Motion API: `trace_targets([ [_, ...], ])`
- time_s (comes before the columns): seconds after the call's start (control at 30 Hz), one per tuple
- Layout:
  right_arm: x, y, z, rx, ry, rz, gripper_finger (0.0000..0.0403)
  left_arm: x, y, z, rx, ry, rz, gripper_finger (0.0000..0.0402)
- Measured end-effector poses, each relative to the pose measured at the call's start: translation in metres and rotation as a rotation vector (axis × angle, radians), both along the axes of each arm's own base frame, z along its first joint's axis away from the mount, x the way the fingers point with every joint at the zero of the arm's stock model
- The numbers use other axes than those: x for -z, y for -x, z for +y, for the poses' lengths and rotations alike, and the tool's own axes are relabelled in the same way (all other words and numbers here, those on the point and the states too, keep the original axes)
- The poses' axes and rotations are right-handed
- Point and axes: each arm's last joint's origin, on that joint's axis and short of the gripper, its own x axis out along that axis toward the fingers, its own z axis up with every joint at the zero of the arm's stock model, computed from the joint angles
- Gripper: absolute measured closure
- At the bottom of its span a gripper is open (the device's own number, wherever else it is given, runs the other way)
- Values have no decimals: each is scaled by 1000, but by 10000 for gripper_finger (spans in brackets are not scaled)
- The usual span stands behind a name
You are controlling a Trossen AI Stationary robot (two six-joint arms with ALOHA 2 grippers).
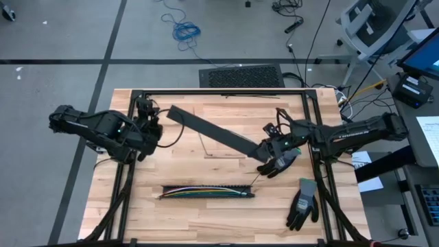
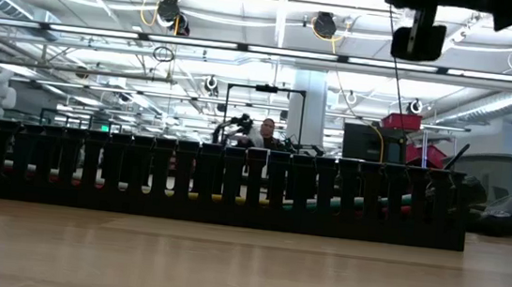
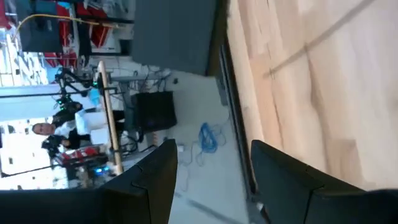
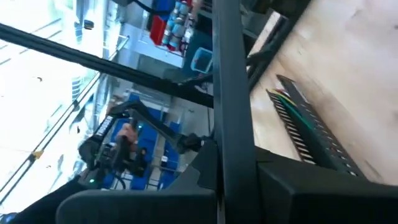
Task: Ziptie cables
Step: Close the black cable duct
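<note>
Right now my right jaws (image 1: 263,148) pinch the long flat black lid (image 1: 212,130); left jaws (image 1: 152,130) gape empty. Multicoloured wire cables (image 1: 206,192) lie in the black slotted strip (image 1: 206,188) on the wooden counter (image 1: 206,219) — swinging low, it could snag them.

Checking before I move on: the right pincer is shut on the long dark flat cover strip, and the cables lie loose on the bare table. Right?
Not quite. In the high view the cables lie in the black slotted strip, not bare on the table. The right pincer is indeed shut on the cover strip.
</note>
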Motion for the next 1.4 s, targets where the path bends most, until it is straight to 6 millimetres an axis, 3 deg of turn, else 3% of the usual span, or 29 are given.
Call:
trace_targets([
  [0.2,-3,2,13,-40,18,-31,402,-3,-23,-8,54,57,-135,201],
  [0.53,-3,5,31,-100,-4,-24,403,8,-48,-16,152,-27,16,201],
  [0.7,1,8,39,-127,-4,21,403,0,-49,-15,144,-205,38,201],
  [0.87,1,8,38,-60,48,4,403,-17,-41,-15,143,-206,-14,201],
  [1.1,-2,8,36,-10,64,-27,403,-12,-28,-22,243,-173,120,201],
  [1.4,-2,8,36,-7,61,-21,403,-13,-26,-32,281,-212,97,201],
])
